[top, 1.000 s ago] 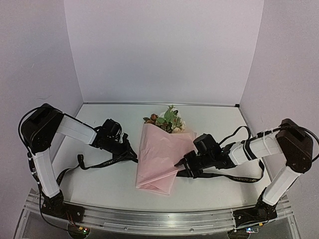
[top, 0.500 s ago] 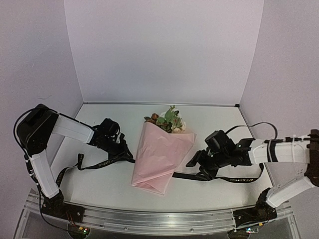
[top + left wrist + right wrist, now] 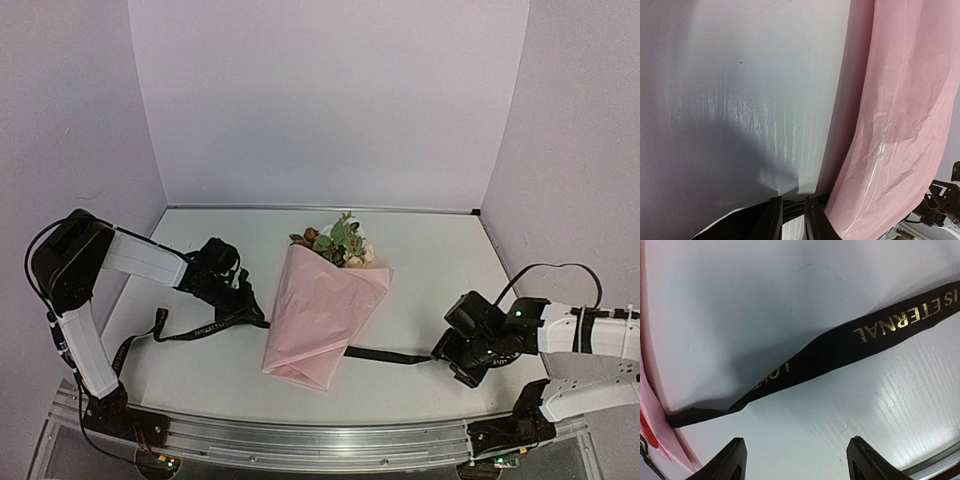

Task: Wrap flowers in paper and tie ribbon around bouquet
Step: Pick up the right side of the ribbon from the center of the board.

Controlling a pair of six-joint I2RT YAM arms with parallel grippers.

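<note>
**Left jaws on the ribbon (image 3: 840, 347), right jaws wide**

From above, the left gripper (image 3: 247, 303) is seen low at 9 o'clock of the bouquet (image 3: 322, 305), forearm stretched flat; only its wrist view shows the narrow pinch. The roses (image 3: 335, 242) point to 12. The right gripper (image 3: 452, 362) is held at 4 o'clock, over the slack ribbon; gold lettering is legible only there.
</note>
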